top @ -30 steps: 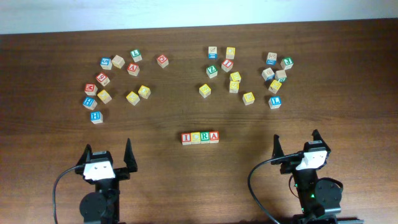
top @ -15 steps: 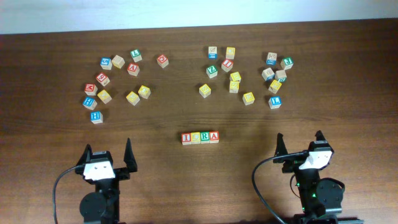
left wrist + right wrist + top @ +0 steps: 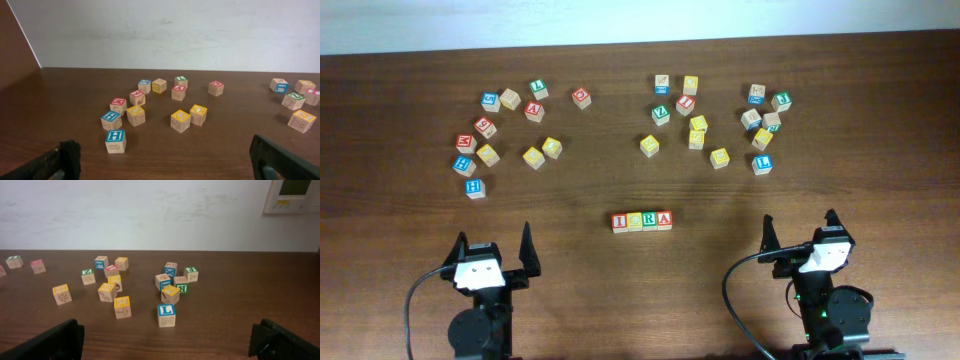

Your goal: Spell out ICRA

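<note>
Resting at the near edge of the worktop, my left pincer has its fingers spread wide apart with nothing between them. My right pincer is at the near right, its fingers just as wide apart and also empty. Both are clear of every block. Just beyond them, between the two and near the middle of the worktop, lies the row of four letter blocks. The blocks touch side to side in a straight line and read I, C, R, A from left to right, with bare wood all around them. Farther off on the left is the blue H block, the nearest piece of the left scatter. That scatter is a loose spread of red, yellow, blue and green blocks, most lying apart from one another, and from my left wrist view they are turned at odd angles. On the right, the blue L block is the nearest piece of the right scatter, which is spread about as far back. A few of its blocks at the far right are huddled so close that I cannot tell whether they touch. Beyond the far edge of the worktop rises a pale wall, with a wall panel mounted at its upper right.
</note>
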`<move>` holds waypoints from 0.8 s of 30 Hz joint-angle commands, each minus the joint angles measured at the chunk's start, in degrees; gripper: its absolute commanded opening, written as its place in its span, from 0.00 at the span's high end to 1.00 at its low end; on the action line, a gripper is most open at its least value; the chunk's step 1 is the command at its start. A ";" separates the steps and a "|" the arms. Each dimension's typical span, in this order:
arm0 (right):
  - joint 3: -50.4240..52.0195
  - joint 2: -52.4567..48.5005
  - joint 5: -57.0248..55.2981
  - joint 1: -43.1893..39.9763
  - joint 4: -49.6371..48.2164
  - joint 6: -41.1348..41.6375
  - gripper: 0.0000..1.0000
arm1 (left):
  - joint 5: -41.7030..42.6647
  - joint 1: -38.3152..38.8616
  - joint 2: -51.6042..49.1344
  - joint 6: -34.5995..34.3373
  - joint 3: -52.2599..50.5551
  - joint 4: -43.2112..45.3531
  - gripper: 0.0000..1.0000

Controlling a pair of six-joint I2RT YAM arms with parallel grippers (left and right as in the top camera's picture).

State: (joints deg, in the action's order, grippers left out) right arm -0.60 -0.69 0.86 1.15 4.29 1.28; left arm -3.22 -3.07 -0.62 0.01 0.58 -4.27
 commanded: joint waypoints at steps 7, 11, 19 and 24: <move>0.28 0.50 -0.68 0.35 0.39 -0.42 0.02 | 0.63 0.07 0.26 0.92 -0.09 -0.37 0.01; 0.28 0.50 -0.68 0.35 0.39 -0.42 0.02 | 0.63 0.07 0.26 0.90 -0.09 -0.37 0.01; 0.28 0.48 -0.68 0.35 0.42 -0.42 0.02 | -0.24 0.02 0.31 0.94 -0.09 -0.24 0.01; 0.28 0.48 -0.68 0.35 0.39 -0.42 0.02 | 0.17 3.63 0.33 1.14 -0.09 -0.37 0.01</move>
State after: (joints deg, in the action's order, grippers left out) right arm -0.60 -0.69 0.86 1.17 4.29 1.23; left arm -3.25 -1.19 -0.62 0.03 0.58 -4.27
